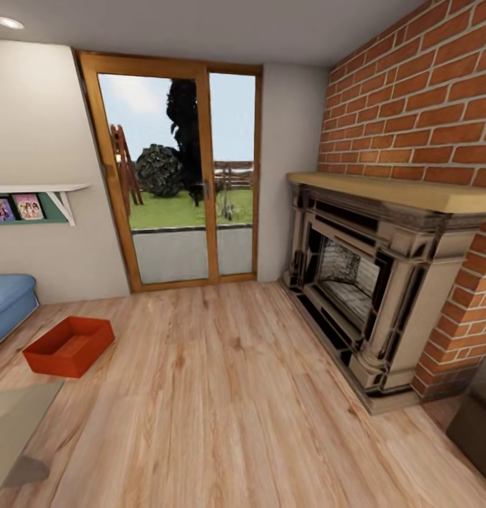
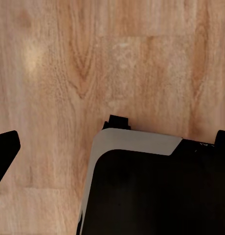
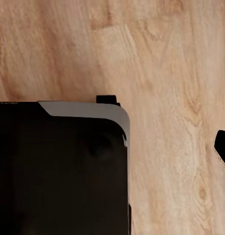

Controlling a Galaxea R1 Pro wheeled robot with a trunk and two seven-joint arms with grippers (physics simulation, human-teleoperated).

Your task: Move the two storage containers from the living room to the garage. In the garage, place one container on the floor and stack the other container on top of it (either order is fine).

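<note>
From the head camera, a lidless red-orange rectangular storage container [image 1: 69,345] sits on the living room's light wood plank flooring [image 1: 228,395], just beside the blue sofa [image 1: 8,303] and well apart from the brick fireplace [image 1: 369,282]. A wood-framed glass door [image 1: 179,176] stands beyond the container. In the left wrist view, the robot's dark base [image 2: 156,186] hangs over planks; whether that hand is wide or narrow cannot be told. The right wrist view likewise leaves its hand's state unclear.

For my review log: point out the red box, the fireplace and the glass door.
Red box [image 1: 68,346], head view, its inner bottom.
Fireplace [image 1: 350,280], head view, the firebox opening.
Glass door [image 1: 152,152], head view, left pane.
</note>
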